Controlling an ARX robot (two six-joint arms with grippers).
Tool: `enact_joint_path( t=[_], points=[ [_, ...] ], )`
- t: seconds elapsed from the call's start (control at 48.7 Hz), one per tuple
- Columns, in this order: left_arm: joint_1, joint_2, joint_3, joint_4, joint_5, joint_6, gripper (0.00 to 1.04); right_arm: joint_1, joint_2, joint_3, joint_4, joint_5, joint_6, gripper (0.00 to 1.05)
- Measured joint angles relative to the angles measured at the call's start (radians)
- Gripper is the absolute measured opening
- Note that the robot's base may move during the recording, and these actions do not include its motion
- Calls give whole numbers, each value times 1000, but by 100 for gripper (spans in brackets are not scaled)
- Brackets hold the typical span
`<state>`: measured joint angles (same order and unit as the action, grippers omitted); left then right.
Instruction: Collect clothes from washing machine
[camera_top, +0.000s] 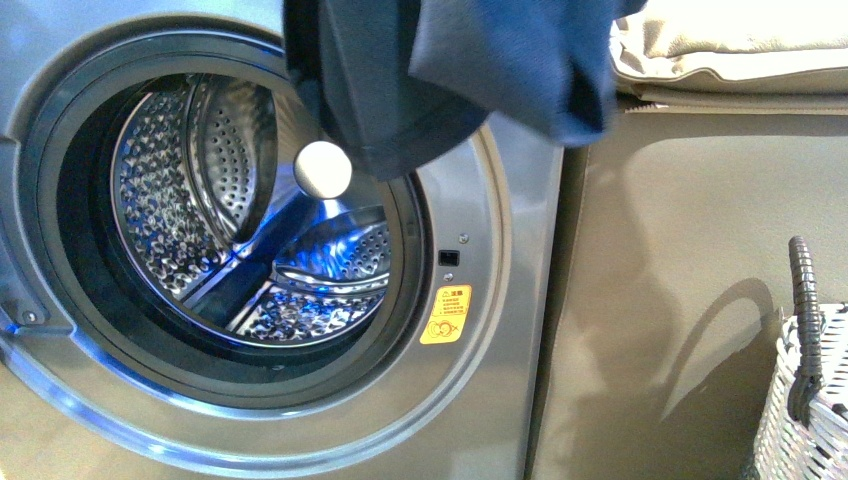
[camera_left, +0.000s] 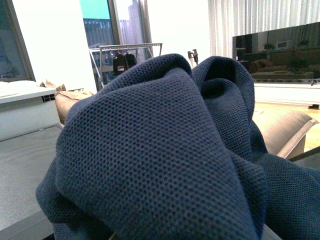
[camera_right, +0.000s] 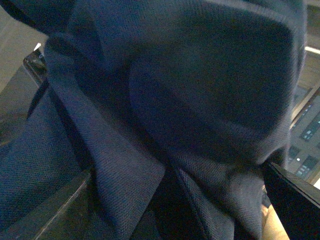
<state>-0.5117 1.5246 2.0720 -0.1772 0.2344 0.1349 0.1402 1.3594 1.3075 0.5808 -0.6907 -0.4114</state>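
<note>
The clothes (camera_top: 450, 70), a dark navy garment, hang bunched at the top of the front view, above and in front of the upper right rim of the porthole. The grey washing machine (camera_top: 505, 330) fills the left half, its porthole open onto the perforated steel drum (camera_top: 200, 200). Both arms are out of the front view. In the left wrist view the navy weave (camera_left: 150, 150) covers my left gripper completely, and it is shut on it. In the right wrist view my right gripper (camera_right: 170, 200) is open around folds of the clothes (camera_right: 125, 165), with a black finger (camera_right: 295, 200) showing at the side.
A white round object (camera_top: 322, 170) shows in front of the drum, below the cloth. An orange sticker (camera_top: 445, 314) sits right of the porthole. A tan sofa (camera_top: 690, 300) stands beside the machine, and a grey-and-white woven basket (camera_top: 815, 410) at the lower right.
</note>
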Motion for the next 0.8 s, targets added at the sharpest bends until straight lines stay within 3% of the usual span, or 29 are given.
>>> enact_joint_path(
  t=[0.308, 0.534, 0.801],
  points=[
    [0, 0, 0, 0, -2, 0, 12, 37, 124, 171, -128, -3, -79, 97],
    [0, 0, 0, 0, -7, 0, 12, 114, 194, 275, -251, 0, -118, 97],
    [1, 0, 0, 0, -10, 0, 12, 172, 246, 310, -235, -80, 19, 97]
  ],
)
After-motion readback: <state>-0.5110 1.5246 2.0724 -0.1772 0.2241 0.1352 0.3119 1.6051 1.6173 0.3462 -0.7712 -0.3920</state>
